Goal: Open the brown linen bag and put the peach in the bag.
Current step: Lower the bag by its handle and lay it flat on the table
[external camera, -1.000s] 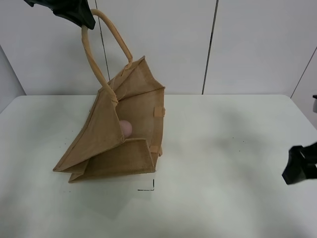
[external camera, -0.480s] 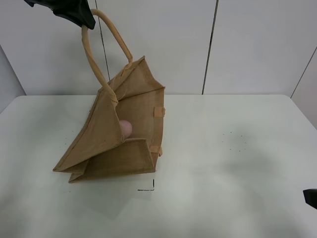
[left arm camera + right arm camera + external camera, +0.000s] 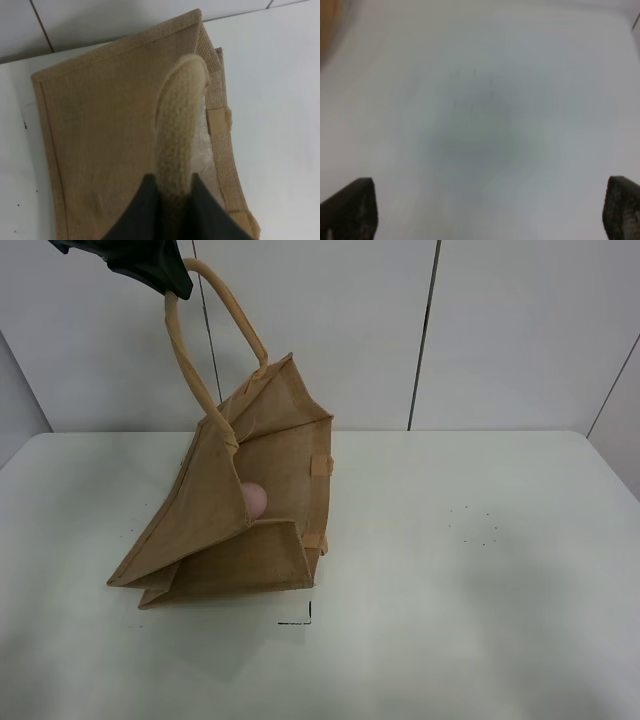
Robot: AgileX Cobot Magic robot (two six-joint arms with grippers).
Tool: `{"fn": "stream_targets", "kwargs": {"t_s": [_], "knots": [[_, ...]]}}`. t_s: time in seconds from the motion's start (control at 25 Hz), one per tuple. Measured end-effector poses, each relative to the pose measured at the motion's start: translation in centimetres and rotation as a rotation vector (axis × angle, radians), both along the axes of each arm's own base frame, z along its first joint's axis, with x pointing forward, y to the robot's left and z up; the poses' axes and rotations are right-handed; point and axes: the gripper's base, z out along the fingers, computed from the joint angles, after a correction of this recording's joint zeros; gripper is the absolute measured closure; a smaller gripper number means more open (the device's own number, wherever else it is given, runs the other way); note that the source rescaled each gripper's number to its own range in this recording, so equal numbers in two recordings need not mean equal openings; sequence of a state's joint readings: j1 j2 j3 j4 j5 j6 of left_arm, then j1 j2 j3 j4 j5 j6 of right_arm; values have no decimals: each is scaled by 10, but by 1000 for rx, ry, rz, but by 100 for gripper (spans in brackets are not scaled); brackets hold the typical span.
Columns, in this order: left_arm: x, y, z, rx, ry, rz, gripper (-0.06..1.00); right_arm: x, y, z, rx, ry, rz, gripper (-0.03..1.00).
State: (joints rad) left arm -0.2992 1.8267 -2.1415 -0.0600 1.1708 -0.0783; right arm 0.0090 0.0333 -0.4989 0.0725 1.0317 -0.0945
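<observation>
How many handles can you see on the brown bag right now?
1. One pale rope handle loops above the brown linen bag, pinched near its top by the left gripper. A second handle may be hidden behind the bag's panels.

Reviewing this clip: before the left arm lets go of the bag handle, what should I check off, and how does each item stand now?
1. Peach inside the brown linen bag: ok, visible through the open mouth.
2. Left claw shut on the handle: ok.
3. Right claw open, empty, absent from the high view: ok.
4. Bag's lower edge on the table: ok, though the bag leans.
5. Bag stands by itself if released: cannot tell.
</observation>
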Motion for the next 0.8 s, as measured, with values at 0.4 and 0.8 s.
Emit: {"fn": "stream_targets", "kwargs": {"t_s": [0.4, 0.8], "knots": [[0, 0, -1, 0, 3, 0, 94, -6, -1, 0, 7, -35, -7, -3], [37, -20, -68, -39, 183, -26, 94, -6, 0, 0, 9, -35, -6, -3]]}}
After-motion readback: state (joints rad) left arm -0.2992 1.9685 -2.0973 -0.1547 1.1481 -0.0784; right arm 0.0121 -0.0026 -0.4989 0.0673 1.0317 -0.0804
